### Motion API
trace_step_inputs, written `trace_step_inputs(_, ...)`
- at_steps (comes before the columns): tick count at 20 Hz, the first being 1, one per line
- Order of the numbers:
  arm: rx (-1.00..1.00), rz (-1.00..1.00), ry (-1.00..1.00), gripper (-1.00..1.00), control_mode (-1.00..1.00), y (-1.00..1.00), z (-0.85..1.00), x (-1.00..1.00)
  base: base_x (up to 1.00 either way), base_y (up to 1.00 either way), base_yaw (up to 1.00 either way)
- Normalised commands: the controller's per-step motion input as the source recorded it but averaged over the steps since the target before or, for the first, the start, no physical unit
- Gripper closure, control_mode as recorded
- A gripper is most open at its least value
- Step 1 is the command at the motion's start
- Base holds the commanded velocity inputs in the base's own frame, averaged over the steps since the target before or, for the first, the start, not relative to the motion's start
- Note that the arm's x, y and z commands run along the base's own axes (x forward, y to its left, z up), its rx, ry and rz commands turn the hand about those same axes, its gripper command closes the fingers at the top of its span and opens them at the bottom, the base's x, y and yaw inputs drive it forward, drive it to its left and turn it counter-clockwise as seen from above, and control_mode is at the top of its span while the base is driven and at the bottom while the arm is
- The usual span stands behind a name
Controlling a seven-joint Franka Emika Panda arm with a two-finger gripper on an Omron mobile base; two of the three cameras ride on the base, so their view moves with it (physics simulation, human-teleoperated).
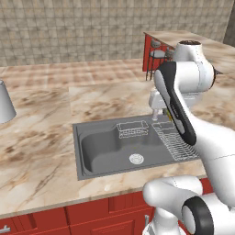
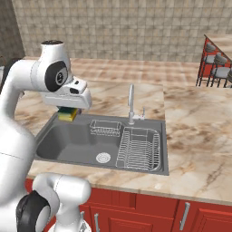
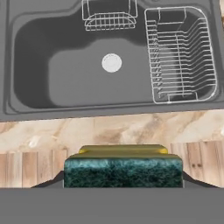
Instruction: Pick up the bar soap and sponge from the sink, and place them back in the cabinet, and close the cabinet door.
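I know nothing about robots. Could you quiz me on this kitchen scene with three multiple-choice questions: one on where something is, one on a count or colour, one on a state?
1. Where is the sponge?
A. lying on the drain
B. held in the gripper in front of the sink
C. in the big wire rack

2. How many wire racks sit in the sink?
A. none
B. two
C. four

3. What state is the sink's floor in?
A. bare around the round white drain
B. piled with plates
C. covered by a towel

Answers:
1 B, the yellow and green pad hangs under the hand.
2 B, a small basket and a larger rack.
3 A, the hand view shows plain grey steel.
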Motion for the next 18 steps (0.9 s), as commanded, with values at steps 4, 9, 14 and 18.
trace_step_inputs(4, 0.0, 0.0, -0.04, 1.0, -1.0, -0.28, 0.33, -0.72, 0.0, 0.0, 0.0)
trace_step_inputs(9, 0.0, 0.0, -0.07, 1.0, -1.0, -0.19, 0.16, -0.67, 0.0, 0.0, 0.0)
trace_step_inputs(14, 0.0, 0.0, -0.04, 1.0, 1.0, -0.03, 0.0, -0.21, -0.23, -0.07, 0.0)
trace_step_inputs(18, 0.0, 0.0, 0.0, 1.0, 1.0, 0.0, 0.0, 0.0, -0.96, -0.56, -0.1)
